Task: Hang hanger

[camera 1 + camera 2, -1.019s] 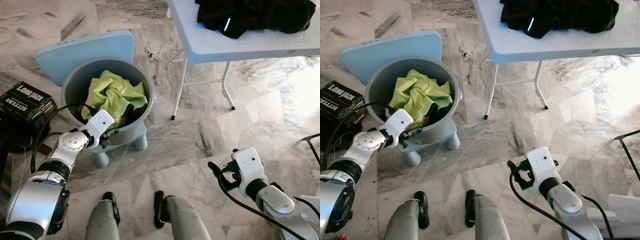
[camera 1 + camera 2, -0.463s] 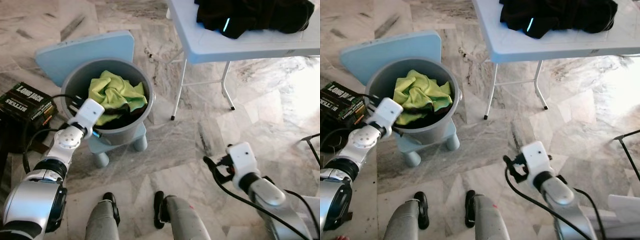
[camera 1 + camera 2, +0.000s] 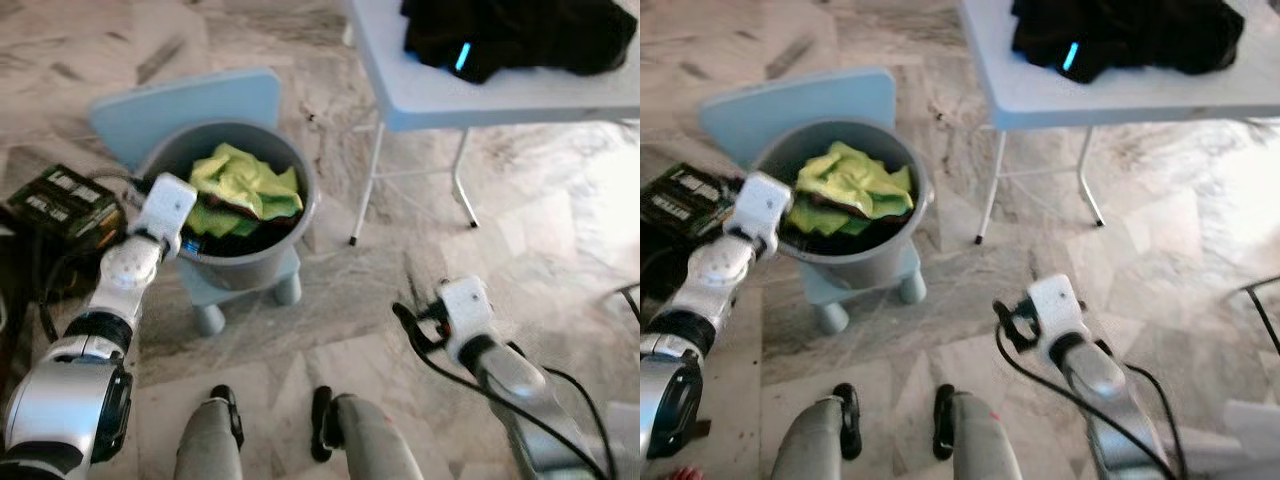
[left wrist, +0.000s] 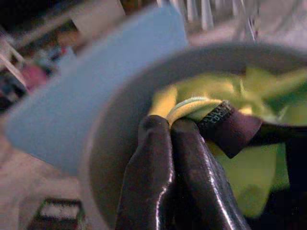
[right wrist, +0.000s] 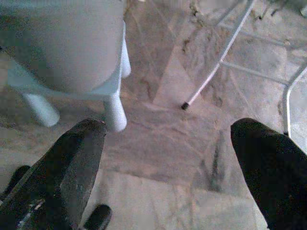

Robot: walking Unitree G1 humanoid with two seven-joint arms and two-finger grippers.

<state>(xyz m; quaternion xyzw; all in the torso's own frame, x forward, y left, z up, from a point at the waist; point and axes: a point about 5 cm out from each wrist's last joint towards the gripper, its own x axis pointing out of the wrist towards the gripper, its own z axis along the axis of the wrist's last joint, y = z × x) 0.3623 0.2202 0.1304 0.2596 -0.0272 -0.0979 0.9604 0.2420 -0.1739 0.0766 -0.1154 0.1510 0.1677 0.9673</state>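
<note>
Left gripper (image 4: 170, 125) fingers pressed together inside grey bucket (image 3: 262, 262) beside yellow-green cloth (image 3: 240, 185); right gripper (image 5: 168, 143) fingers spread over marble floor (image 3: 360, 280).

Support surfaces: marble floor and folding table.

The marble floor (image 3: 520, 250) carried a light blue stool (image 3: 190, 110), a dark printed box (image 3: 62, 200) beside it, and the white legs of a folding table (image 3: 420, 90). A grey bucket (image 3: 262, 268) holding yellow-green cloth (image 3: 245, 185) stood on the stool. A heap of black clothing (image 3: 520, 35) lay on the tabletop.
</note>
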